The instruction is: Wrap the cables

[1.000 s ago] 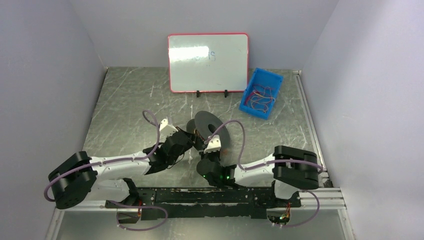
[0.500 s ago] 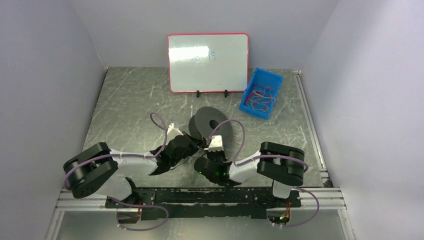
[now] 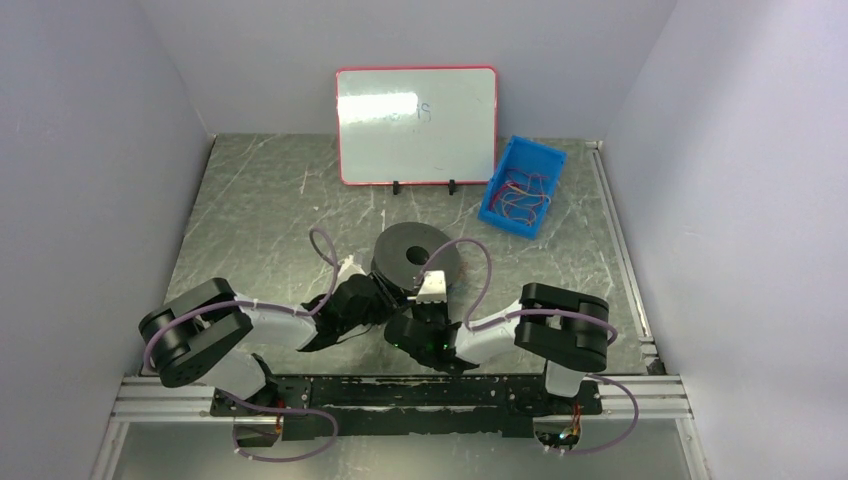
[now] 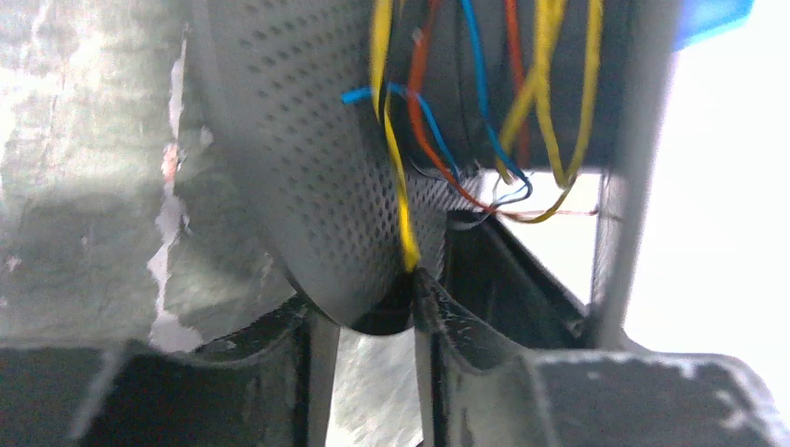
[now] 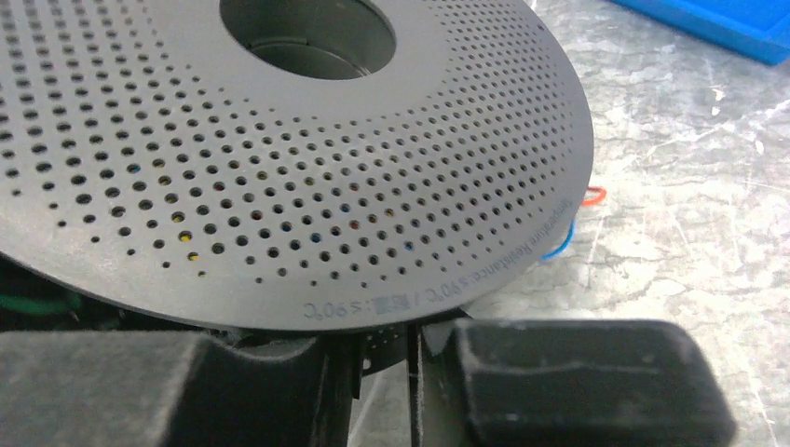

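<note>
A dark grey perforated spool [image 3: 415, 255] lies flat mid-table. Yellow cables [image 4: 545, 93] and red-orange cables [image 4: 421, 112], with blue ones, are wound on its core between the two flanges. One yellow cable [image 4: 399, 200] runs down to my left gripper's right fingertip [image 4: 430, 296]. My left gripper [image 3: 378, 292] is at the spool's near-left edge. One flange's rim [image 4: 349, 298] sits between its fingers. My right gripper [image 3: 428, 290] is at the spool's near edge, under the upper flange [image 5: 279, 186], opening at the lower flange's rim [image 5: 384, 349].
A blue bin [image 3: 548, 158] with more loose cables stands at the back right. A whiteboard [image 3: 416, 125] stands on feet at the back. Red and blue cable ends [image 5: 579, 219] stick out past the spool's rim. Grey walls close in three sides.
The spool has gone from tilted up to lying flat, a little nearer the arms. The left arm's elbow has swung rightwards, and the right arm has folded in.
</note>
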Available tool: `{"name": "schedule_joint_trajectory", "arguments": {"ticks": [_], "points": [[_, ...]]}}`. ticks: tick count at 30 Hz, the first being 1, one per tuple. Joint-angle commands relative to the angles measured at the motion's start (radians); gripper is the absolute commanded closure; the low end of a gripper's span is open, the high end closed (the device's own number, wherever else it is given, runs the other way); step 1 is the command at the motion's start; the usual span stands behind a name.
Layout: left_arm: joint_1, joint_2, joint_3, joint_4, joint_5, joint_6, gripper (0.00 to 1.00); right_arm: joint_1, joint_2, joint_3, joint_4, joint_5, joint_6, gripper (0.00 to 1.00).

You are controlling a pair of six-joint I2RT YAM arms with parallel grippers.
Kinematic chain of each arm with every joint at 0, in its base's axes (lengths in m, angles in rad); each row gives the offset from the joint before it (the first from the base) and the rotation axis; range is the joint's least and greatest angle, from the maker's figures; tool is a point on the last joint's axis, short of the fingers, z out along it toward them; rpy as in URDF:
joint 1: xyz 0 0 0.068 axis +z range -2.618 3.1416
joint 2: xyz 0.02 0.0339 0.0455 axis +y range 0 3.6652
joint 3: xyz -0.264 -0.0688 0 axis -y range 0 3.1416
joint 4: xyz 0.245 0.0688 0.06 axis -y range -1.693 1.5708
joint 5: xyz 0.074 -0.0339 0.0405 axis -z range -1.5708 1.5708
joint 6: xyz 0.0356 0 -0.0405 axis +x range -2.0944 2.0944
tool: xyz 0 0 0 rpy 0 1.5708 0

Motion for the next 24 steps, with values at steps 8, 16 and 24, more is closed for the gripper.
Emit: {"name": "schedule_joint_trajectory", "arguments": {"ticks": [8, 16, 24], "points": [[0.008, -0.011, -0.022, -0.038, 0.094, 0.042, 0.46, 0.001, -0.034, -0.012, -0.015, -0.057, 0.087, 0.65], [0.021, -0.032, -0.045, -0.03, 0.109, 0.046, 0.36, 0.03, -0.057, -0.04, -0.014, -0.085, 0.093, 0.57], [0.022, -0.132, -0.041, -0.146, 0.073, 0.074, 0.35, 0.064, -0.135, -0.059, -0.097, -0.104, 0.134, 0.51]]}}
